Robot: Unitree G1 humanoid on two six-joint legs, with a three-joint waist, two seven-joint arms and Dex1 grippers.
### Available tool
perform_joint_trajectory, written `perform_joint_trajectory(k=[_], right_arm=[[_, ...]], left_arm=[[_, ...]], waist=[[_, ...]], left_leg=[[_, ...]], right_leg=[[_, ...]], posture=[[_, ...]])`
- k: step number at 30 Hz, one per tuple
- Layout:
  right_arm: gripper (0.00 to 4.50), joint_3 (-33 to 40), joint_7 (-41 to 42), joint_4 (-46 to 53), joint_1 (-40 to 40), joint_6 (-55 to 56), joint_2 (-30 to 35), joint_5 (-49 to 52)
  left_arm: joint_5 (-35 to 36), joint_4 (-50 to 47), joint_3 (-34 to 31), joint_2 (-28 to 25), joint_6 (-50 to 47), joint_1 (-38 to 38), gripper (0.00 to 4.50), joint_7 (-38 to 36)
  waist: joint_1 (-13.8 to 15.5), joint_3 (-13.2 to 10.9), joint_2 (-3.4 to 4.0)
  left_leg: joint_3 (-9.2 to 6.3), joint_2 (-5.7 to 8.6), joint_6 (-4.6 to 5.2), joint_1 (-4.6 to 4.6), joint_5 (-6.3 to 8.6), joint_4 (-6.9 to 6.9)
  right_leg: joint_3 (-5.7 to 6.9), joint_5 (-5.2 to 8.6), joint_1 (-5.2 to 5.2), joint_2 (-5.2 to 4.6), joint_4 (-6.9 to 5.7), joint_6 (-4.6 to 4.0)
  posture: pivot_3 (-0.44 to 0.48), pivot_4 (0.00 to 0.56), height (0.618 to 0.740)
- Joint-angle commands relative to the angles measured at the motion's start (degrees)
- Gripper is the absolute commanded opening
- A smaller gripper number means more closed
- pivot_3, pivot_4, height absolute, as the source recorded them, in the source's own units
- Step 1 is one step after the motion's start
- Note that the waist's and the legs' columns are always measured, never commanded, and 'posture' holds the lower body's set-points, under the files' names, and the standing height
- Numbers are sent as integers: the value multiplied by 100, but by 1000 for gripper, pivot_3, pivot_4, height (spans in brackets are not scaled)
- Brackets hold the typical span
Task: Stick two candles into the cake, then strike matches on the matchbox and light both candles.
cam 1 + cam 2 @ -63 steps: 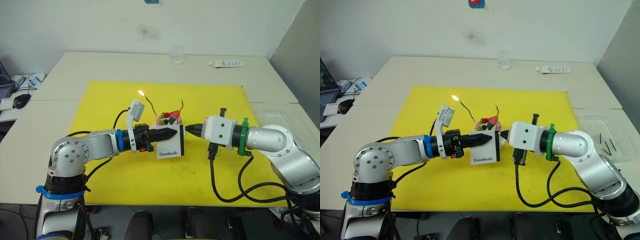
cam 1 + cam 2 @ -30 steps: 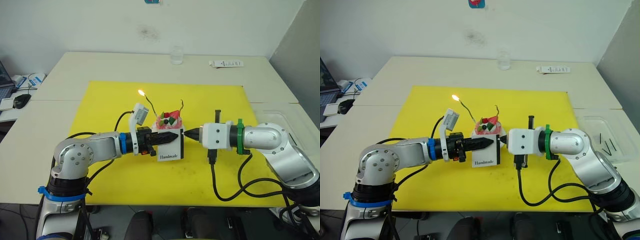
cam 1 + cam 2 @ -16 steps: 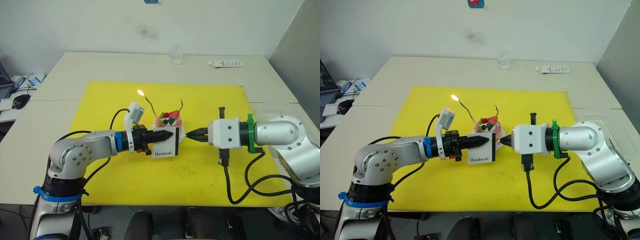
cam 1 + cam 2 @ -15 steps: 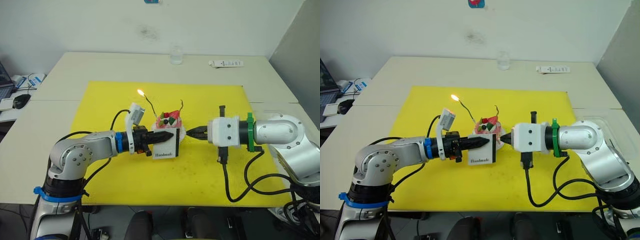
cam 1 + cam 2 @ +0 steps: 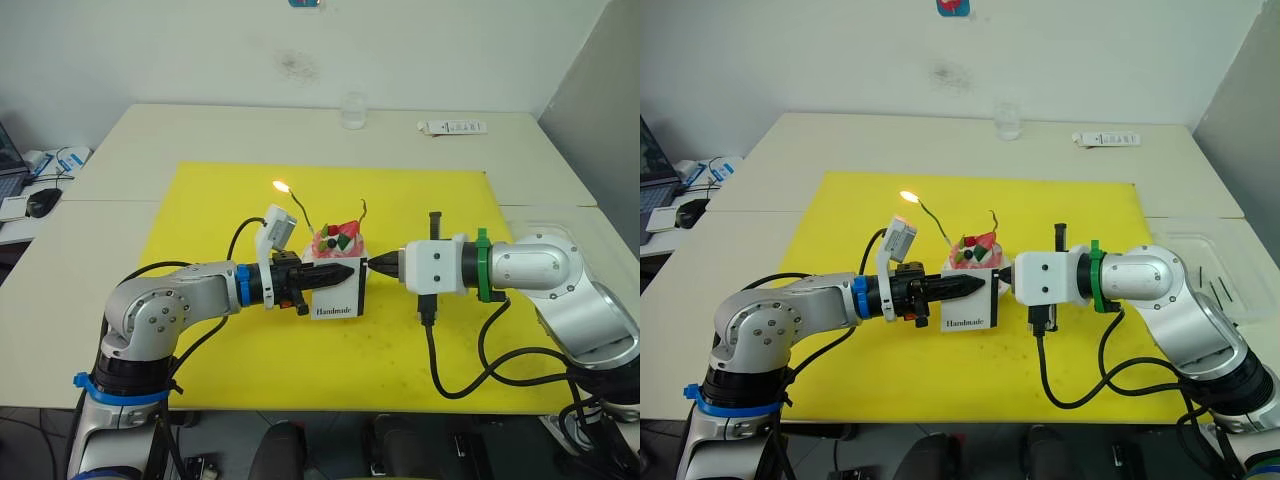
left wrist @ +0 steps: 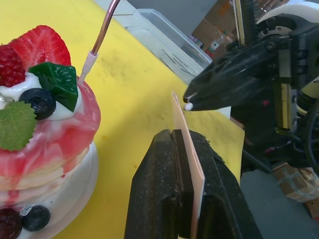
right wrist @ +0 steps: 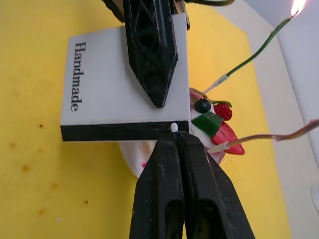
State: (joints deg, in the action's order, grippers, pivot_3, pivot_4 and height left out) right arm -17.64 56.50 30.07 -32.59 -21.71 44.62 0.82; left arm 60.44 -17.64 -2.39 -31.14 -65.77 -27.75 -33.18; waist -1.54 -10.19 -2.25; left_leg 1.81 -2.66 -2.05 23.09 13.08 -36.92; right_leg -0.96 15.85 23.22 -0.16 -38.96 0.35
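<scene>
From the head views, the left gripper (image 5: 340,271) clamps the matchbox (image 5: 338,291) upright just in front of the cake (image 5: 337,243); the right gripper (image 5: 384,263) meets it from the right, arms end to end. The greenish candle (image 5: 298,211) burns, the brownish-pink candle (image 5: 362,212) does not.

In the left wrist view, the match (image 6: 188,106) head sits just beside the box's thin edge.

In the right wrist view, closed fingers pinch the match, its tip at the black strip (image 7: 124,131), which runs crosswise with open mat (image 7: 30,74) along it.
</scene>
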Motion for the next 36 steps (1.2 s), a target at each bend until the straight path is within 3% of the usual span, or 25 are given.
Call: perform_joint_trajectory(k=[1,15,25,36], right_arm=[[25,34,-7,-28,-81,177,-8,-119],[25,-161,265,-438,-192,760,-139,-309],[25,313,411,-224,-72,572,207,-117],[25,187,309,-3,-81,288,-35,-97]], left_arm=[[33,-151,-18,24,29,-78,0,-56],[-38,-165,49,162,75,-139,0,-63],[-135,-87,-120,-152,111,35,0,-88],[-252,-89,11,159,96,-42,0,-39]], waist=[[0,0,0],[-1,0,0],[0,0,0],[0,0,0]], left_leg=[[0,0,0,0,0,0],[-2,-1,0,0,0,0],[-1,-1,0,0,0,0],[-1,-1,0,0,0,-1]], right_leg=[[1,0,0,0,0,0],[2,0,0,1,-1,0],[1,0,0,1,-1,0],[0,0,0,0,-2,0]], posture=[[0,150,740],[0,150,740],[0,150,740],[0,150,740]])
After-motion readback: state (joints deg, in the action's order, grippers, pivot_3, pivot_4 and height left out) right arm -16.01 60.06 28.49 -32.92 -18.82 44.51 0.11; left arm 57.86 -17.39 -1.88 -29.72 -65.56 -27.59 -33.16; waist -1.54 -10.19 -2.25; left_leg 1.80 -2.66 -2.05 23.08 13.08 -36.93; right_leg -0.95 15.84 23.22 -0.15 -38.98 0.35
